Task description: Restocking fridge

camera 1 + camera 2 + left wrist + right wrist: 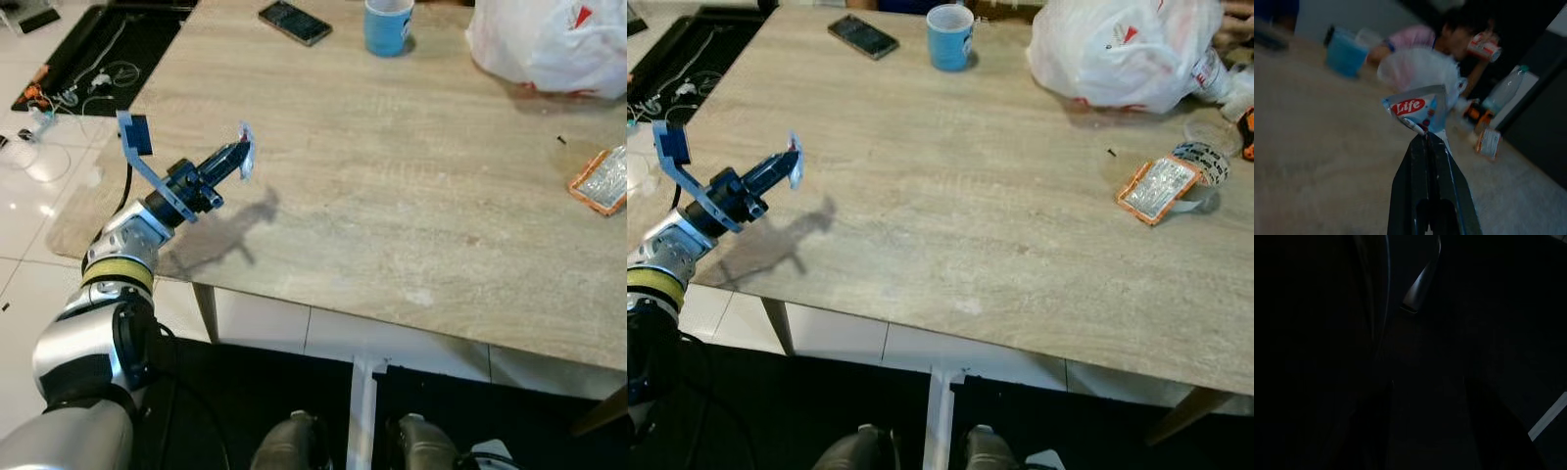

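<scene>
My left gripper [236, 159] hovers over the left part of the wooden table [392, 196], shut on a small blue and white packet [245, 150]. The left wrist view shows the packet [1420, 110] pinched by one corner between the black fingertips [1426, 142], with a red "Life" label on it. The packet hangs in the air and casts a shadow on the tabletop beneath it. My right arm hangs idle, and its wrist view is almost black.
At the table's far edge are a blue cup [388, 24], a phone [294, 22] and a white plastic bag [554, 44]. An orange-rimmed foil pack [1157, 189] and a tape roll [1203, 157] lie at the right. A person [1449, 36] sits across the table.
</scene>
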